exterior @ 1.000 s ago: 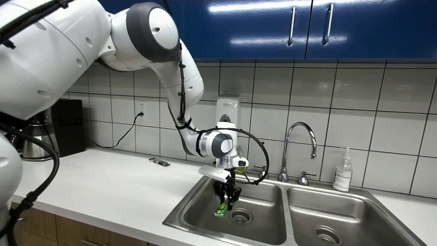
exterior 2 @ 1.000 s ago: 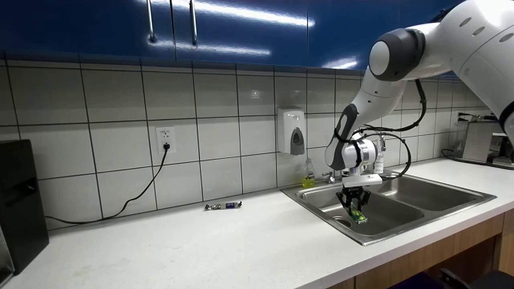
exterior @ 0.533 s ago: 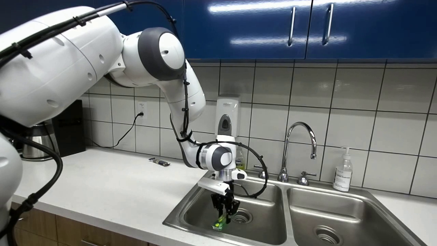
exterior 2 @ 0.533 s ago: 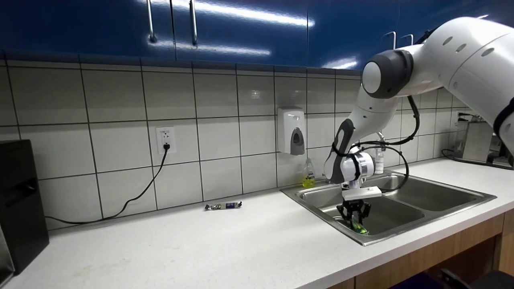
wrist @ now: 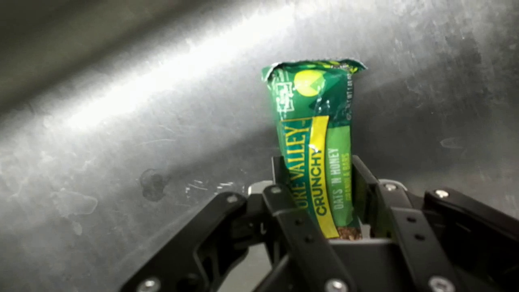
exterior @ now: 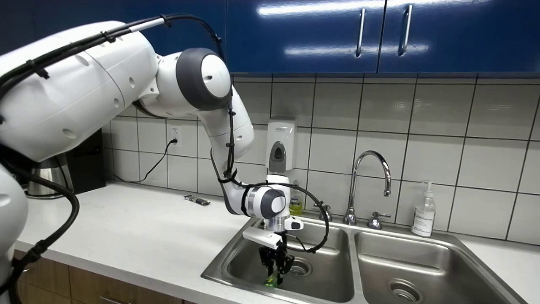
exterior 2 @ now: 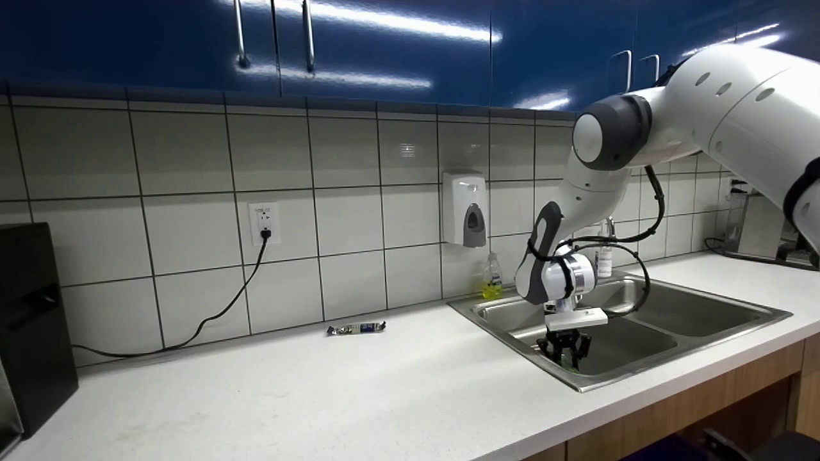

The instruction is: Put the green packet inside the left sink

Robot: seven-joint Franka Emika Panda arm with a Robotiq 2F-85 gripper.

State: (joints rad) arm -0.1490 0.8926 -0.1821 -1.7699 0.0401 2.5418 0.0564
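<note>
We have the green granola bar packet [wrist: 316,148] inside the left basin [exterior: 327,276], at about 8 o'clock from the drain [exterior: 300,267] in an exterior view; whether it touches the floor we cannot tell. The gripper [wrist: 318,164] clamps it, its fingers [wrist: 367,190] on the two long edges, with the crimped end sticking out toward 12 o'clock in the wrist view. We judge the packet light: slick, crinkly film over stiff but brittle bars, so a hard squeeze may crumble them and a loose one may slip. This hold across the body suits it, we think; the crimped end would probably fold.

On the front we read "CRUNCHY" along the yellow band, "OATS 'N HONEY" toward 3 o'clock, fainter "GRANOLA BARS" beyond, and "URE VALLEY" toward 9 o'clock, presumably Nature Valley; a finger seems to hide its start. The pump bottle [exterior: 423,215], near 2 o'clock of that basin in an exterior view, has an unreadable label.
</note>
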